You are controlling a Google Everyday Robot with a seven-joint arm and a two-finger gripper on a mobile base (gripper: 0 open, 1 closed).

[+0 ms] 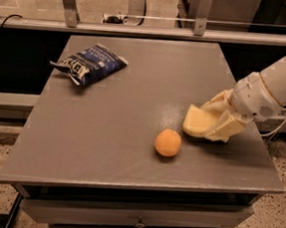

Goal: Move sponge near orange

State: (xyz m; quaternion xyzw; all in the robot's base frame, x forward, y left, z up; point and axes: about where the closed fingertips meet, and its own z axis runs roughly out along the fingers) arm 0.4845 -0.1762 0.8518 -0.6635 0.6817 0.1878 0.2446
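Observation:
The orange (168,142) sits on the grey table (106,133), front of centre. The pale yellow sponge (196,121) is just to its right, a short gap away, at or just above the tabletop. My gripper (205,124) comes in from the right and is shut on the sponge, with one pale finger (218,102) above it and one below. The white arm (270,89) stretches back to the right edge of the view. The far end of the sponge is hidden between the fingers.
A blue snack bag (90,62) lies at the table's back left. A metal rail (140,31) runs behind the table. The table's right edge is close under the arm, and a drawer front (136,220) shows below the front edge.

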